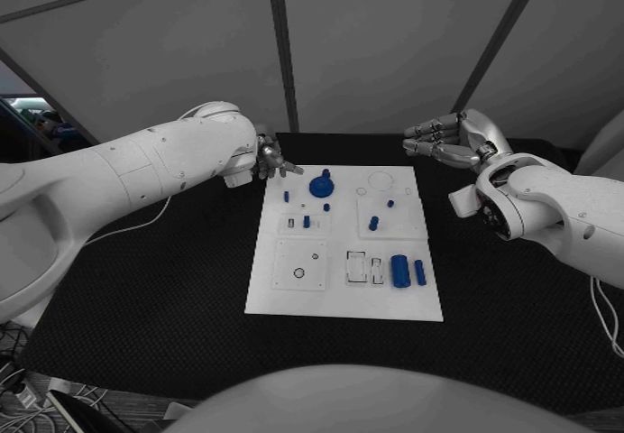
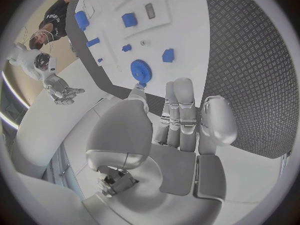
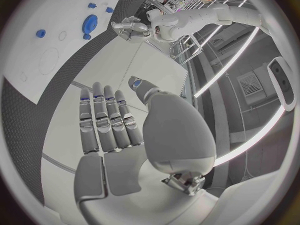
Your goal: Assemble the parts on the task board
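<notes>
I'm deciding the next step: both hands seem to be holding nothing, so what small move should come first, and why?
Probably lower the left hand toward the blue gear. That hand is open and hovers at the task board's far left corner, the gear lying nearest it; the right hand, also open, is raised beyond the far right corner.

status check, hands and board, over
Left hand open at board's far left corner. Right hand open, off it. Blue gear untouched. Nothing blocking.
</notes>
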You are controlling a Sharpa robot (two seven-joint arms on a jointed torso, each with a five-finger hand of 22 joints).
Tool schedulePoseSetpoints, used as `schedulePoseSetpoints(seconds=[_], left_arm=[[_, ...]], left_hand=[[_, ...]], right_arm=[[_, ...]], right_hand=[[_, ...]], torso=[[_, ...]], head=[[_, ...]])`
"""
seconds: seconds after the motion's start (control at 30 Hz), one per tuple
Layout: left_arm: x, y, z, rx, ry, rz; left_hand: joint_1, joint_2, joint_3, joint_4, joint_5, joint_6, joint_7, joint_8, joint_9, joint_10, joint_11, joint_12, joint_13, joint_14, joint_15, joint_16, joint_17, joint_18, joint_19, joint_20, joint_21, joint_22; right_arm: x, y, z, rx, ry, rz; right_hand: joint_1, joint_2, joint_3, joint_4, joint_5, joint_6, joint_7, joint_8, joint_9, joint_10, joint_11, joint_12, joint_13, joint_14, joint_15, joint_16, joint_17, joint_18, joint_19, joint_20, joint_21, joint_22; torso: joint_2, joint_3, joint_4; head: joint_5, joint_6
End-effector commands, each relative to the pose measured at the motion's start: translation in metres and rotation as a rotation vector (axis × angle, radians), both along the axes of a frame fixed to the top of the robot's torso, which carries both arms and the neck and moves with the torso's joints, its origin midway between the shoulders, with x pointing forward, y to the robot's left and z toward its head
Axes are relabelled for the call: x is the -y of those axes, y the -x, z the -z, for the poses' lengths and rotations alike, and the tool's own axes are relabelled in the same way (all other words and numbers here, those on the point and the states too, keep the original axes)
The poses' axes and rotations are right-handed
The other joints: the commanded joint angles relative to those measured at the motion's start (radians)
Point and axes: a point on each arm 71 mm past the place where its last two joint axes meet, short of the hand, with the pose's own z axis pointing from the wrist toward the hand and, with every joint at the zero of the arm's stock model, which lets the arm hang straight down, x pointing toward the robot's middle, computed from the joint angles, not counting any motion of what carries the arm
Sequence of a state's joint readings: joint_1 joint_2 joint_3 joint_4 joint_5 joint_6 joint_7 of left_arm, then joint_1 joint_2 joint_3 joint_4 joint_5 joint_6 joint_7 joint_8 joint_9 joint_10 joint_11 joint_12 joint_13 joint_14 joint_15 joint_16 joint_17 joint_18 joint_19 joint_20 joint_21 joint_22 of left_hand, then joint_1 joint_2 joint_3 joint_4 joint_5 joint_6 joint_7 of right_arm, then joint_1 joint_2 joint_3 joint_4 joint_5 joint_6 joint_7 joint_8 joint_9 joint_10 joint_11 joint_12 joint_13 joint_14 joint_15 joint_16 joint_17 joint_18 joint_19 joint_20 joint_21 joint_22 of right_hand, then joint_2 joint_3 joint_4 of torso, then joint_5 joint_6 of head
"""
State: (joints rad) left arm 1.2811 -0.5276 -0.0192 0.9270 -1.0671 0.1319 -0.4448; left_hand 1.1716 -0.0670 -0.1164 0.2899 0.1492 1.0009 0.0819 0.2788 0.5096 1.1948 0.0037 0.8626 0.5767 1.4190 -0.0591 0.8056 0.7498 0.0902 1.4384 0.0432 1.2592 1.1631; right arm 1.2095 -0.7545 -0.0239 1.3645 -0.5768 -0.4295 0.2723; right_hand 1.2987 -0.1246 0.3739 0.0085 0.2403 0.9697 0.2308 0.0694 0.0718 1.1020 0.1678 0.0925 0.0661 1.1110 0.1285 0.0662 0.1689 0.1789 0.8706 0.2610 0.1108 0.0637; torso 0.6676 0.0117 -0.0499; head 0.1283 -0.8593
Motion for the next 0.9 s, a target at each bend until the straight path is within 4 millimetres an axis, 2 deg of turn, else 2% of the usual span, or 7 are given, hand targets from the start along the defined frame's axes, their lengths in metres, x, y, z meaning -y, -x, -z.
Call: schedulePoseSetpoints(seconds=[0.03, 0.07, 0.13, 0.23, 0.3, 0.63, 0.9], left_arm=[[0.0004, 0.0011, 0.0068, -0.047, -0.054, 0.035], [0.0003, 0.0013, 0.0087, -0.05, -0.055, 0.031], [-0.0002, 0.0015, 0.0112, -0.053, -0.057, 0.022], [-0.0022, 0.0012, 0.0132, -0.048, -0.057, 0.007], [-0.0038, 0.0008, 0.0134, -0.036, -0.061, 0.0], [-0.0045, 0.0004, 0.0148, -0.038, -0.076, 0.013], [-0.005, 0.0014, 0.0159, -0.057, -0.081, 0.027]], left_hand=[[-0.013, 0.0, -0.009, -0.001, -0.013, 0.01, -0.001, -0.007, -0.004, 0.032, 0.0, 0.054, 0.07, 0.007, -0.003, 0.003, 0.002, -0.008, 0.012, -0.001, 0.015, 0.015], [-0.012, 0.001, -0.012, -0.002, -0.015, 0.01, -0.001, -0.006, -0.005, 0.071, 0.0, 0.133, 0.173, 0.008, -0.004, 0.004, 0.002, -0.011, 0.016, -0.002, 0.024, 0.027], [-0.008, 0.002, -0.017, -0.003, -0.015, 0.016, -0.004, 0.0, -0.004, 0.124, -0.002, 0.251, 0.326, 0.008, -0.005, 0.004, 0.003, -0.015, 0.025, -0.003, 0.041, 0.049], [-0.009, 0.003, -0.025, -0.002, -0.015, 0.02, -0.009, 0.022, 0.01, 0.154, -0.006, 0.348, 0.447, 0.009, -0.009, 0.005, 0.003, -0.018, 0.031, -0.006, 0.055, 0.067], [-0.016, 0.004, -0.029, -0.001, -0.014, 0.019, -0.011, 0.038, 0.022, 0.16, -0.008, 0.383, 0.488, 0.009, -0.01, 0.005, 0.003, -0.02, 0.034, -0.008, 0.061, 0.076], [-0.03, 0.013, -0.031, 0.001, -0.014, 0.013, -0.015, 0.063, 0.04, 0.148, -0.011, 0.391, 0.49, 0.01, -0.012, 0.006, 0.004, -0.022, 0.037, -0.009, 0.072, 0.091], [-0.03, 0.022, -0.032, -0.003, -0.013, 0.03, -0.023, 0.085, 0.058, 0.15, -0.017, 0.399, 0.5, 0.011, -0.016, 0.007, 0.005, -0.024, 0.04, -0.012, 0.078, 0.1]], right_arm=[[-0.0024, 0.0003, -0.0012, 0.0, -0.001, -0.014], [-0.0025, 0.0003, -0.0012, 0.0, -0.001, -0.014], [-0.0024, 0.0003, -0.0012, -0.001, -0.001, -0.014], [-0.002, 0.0003, -0.0011, -0.001, -0.001, -0.013], [-0.0018, 0.0003, -0.0011, -0.001, -0.001, -0.012], [-0.0023, 0.0001, -0.0009, -0.002, 0.0, -0.013], [-0.0024, -0.0001, -0.0008, -0.003, 0.0, -0.012]], right_hand=[[-0.008, 0.004, -0.005, -0.001, 0.003, -0.008, -0.002, -0.003, 0.0, -0.004, 0.0, 0.004, -0.001, -0.007, 0.004, 0.003, -0.002, 0.007, -0.001, 0.004, -0.004, 0.001], [-0.008, 0.004, -0.005, -0.001, 0.003, -0.008, -0.002, -0.003, 0.0, -0.004, 0.0, 0.004, -0.001, -0.007, 0.004, 0.003, -0.002, 0.007, -0.001, 0.004, -0.004, 0.001], [-0.008, 0.004, -0.005, -0.001, 0.003, -0.008, -0.002, -0.003, 0.0, -0.004, 0.0, 0.004, -0.001, -0.007, 0.004, 0.003, -0.002, 0.007, -0.001, 0.004, -0.004, 0.001], [-0.008, 0.004, -0.005, -0.001, 0.003, -0.008, -0.002, -0.003, 0.0, -0.004, 0.0, 0.004, -0.001, -0.007, 0.004, 0.003, -0.002, 0.007, -0.001, 0.004, -0.004, 0.001], [-0.008, 0.004, -0.005, -0.001, 0.003, -0.008, -0.002, -0.003, 0.0, -0.004, 0.0, 0.004, -0.001, -0.007, 0.004, 0.003, -0.002, 0.007, -0.001, 0.004, -0.004, 0.001], [-0.009, 0.005, -0.006, 0.0, 0.005, -0.009, -0.002, -0.003, 0.0, -0.005, 0.0, 0.005, -0.001, -0.007, 0.004, 0.004, -0.002, 0.007, -0.001, 0.004, -0.005, 0.001], [-0.009, 0.005, -0.006, 0.0, 0.006, -0.009, -0.002, -0.003, 0.0, -0.005, 0.0, 0.005, -0.001, -0.007, 0.004, 0.004, -0.002, 0.007, -0.001, 0.004, -0.005, 0.001]], torso=[[-0.001, -0.0005, -0.0007], [-0.001, -0.0005, -0.0001], [-0.001, -0.0008, 0.0001], [-0.001, -0.0003, 0.0014], [-0.001, 0.0001, 0.0021], [-0.001, -0.0004, 0.0015], [-0.001, 0.0009, 0.0024]], head=[[0.005, 0.001], [0.006, 0.001], [0.008, 0.002], [0.01, 0.001], [0.01, 0.0], [0.012, -0.001], [0.013, -0.002]])
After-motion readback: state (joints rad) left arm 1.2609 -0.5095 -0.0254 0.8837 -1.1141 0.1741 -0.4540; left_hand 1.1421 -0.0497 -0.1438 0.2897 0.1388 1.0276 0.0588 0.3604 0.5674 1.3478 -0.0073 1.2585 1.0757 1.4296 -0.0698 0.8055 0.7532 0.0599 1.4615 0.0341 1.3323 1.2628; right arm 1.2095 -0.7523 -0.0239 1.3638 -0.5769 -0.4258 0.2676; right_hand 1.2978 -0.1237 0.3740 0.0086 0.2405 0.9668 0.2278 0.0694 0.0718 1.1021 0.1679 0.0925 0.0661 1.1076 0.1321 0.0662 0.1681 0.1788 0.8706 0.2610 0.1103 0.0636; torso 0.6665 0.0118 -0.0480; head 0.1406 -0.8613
